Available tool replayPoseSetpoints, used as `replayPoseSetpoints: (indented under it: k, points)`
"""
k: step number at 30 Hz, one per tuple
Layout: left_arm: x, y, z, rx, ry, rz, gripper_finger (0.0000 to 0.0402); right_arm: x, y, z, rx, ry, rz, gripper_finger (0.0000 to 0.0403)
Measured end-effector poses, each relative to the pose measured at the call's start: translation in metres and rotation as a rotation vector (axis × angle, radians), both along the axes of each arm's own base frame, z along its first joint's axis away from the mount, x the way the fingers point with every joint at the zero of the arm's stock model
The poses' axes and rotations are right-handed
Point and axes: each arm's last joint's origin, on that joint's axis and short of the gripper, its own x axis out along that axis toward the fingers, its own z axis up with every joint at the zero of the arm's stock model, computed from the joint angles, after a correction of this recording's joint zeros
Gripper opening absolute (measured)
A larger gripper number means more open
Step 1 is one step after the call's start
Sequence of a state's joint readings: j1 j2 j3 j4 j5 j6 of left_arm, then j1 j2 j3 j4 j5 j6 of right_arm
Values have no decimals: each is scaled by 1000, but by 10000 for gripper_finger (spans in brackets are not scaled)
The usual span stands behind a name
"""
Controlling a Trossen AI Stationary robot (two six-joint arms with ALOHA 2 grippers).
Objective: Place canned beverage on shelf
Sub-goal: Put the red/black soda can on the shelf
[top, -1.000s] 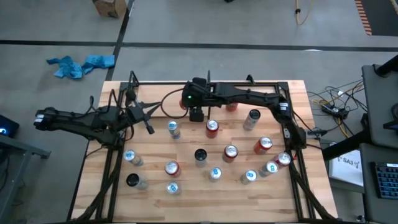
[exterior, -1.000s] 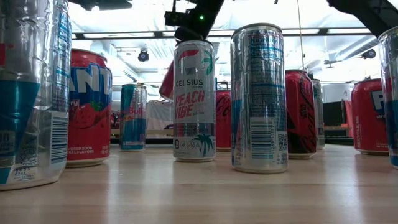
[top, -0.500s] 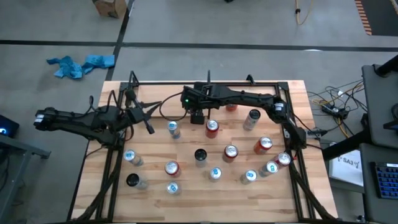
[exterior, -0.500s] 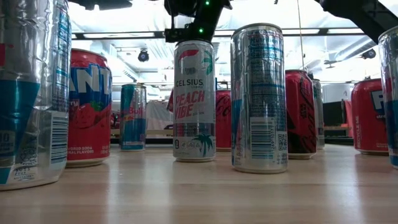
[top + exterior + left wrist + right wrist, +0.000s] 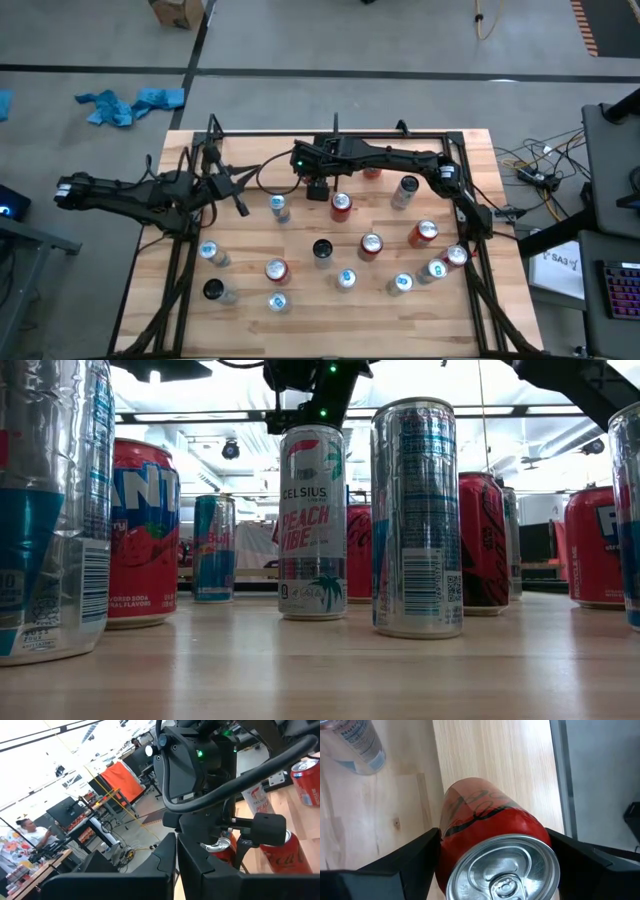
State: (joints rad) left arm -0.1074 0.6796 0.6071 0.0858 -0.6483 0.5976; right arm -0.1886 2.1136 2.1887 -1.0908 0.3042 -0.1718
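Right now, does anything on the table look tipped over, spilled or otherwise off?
Nothing stands out. The cans on the table stand upright, with no spill visible. The right claw sits around an upright red can by the black frame; whether it grips is unclear.

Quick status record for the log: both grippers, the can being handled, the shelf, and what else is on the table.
right gripper: fingers on either side of a red can, at the table's far side
red can: upright, top seen from above
left gripper: shut, empty, waiting at the table's left
shelf: raised wooden board along the far edge
table: many other cans standing loose
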Motion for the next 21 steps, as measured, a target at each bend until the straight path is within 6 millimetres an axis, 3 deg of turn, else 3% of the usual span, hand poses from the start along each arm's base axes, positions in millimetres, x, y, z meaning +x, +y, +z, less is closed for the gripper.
replayPoseSetpoints:
  k: [11, 21]
  points:
    - [0, 0, -3, 17, 38, 4, 0, 0, 1, -2, 46, -22, -57, 312]
    - [-18, 8, 3, 23, 19, 313, 0, -1, -1, -2, 63, -39, -100, 314]
